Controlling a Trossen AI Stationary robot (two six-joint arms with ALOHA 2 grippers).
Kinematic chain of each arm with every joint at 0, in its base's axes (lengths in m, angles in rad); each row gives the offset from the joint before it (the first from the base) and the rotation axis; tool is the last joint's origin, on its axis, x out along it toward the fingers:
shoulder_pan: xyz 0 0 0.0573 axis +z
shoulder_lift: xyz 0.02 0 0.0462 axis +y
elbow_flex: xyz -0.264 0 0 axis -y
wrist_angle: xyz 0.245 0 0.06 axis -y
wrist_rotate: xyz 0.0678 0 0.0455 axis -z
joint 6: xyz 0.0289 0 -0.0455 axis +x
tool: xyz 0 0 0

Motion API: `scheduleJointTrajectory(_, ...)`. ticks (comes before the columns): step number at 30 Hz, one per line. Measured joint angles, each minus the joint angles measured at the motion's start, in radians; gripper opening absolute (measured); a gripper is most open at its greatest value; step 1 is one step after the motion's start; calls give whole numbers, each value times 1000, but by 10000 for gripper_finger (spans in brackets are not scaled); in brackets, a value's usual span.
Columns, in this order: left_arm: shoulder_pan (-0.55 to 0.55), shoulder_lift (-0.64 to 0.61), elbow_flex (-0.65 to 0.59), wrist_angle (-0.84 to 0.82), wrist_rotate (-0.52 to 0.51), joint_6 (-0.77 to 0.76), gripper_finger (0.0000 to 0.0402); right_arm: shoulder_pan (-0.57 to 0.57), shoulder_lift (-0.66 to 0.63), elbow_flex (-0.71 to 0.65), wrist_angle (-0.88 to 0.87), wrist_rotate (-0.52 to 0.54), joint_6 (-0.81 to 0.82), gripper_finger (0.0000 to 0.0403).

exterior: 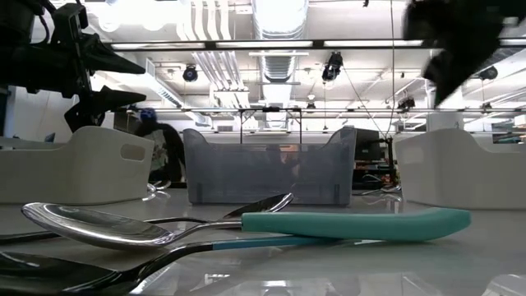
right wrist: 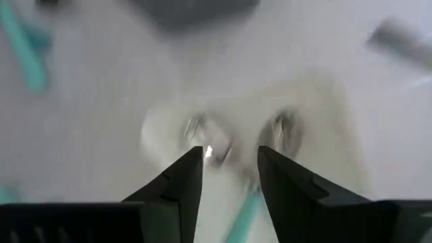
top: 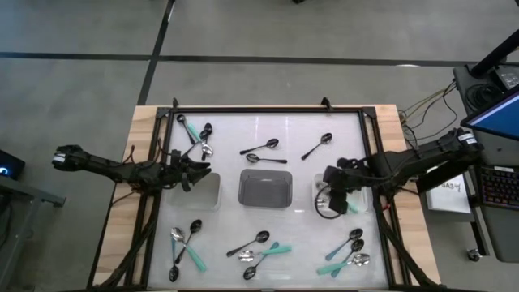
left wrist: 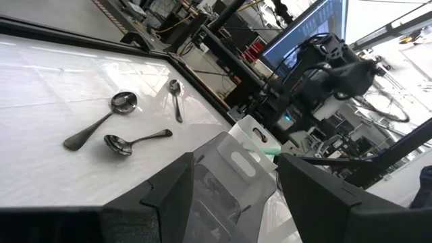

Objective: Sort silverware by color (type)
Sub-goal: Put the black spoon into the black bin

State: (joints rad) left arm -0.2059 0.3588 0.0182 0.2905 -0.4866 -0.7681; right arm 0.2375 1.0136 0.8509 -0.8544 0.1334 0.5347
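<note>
Three trays (top: 266, 187) mid-surface, your right tool (top: 331, 195) over the right tray (top: 322, 191), fingers parted, holding nothing, your left tool (top: 197, 169) wide above the left tray (top: 207, 191), spoons (top: 259, 151) scattered

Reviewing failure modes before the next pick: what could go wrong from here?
1. The right gripper is open over the right white tray, which already holds spoons; they are all mint-green, so colors would mix if another color went in.
2. The left gripper hangs open by the left white tray and could nudge it.

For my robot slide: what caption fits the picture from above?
Two robot arms hover over trays on a white table, loose spoons scattered around.
</note>
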Motion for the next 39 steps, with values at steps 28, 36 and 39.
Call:
scheduleJointTrajectory(28, 0, 0, 0, 0, 0, 0, 198, -550, 770, 581, 98, -158, -650, 127)
scheduleJointTrajectory(36, 0, 0, 0, 0, 0, 0, 198, -554, 936, 673, 114, -195, -706, 127)
scheduleJointTrajectory(39, 0, 0, 0, 0, 0, 0, 198, -554, 977, 693, 127, -195, -714, 127)
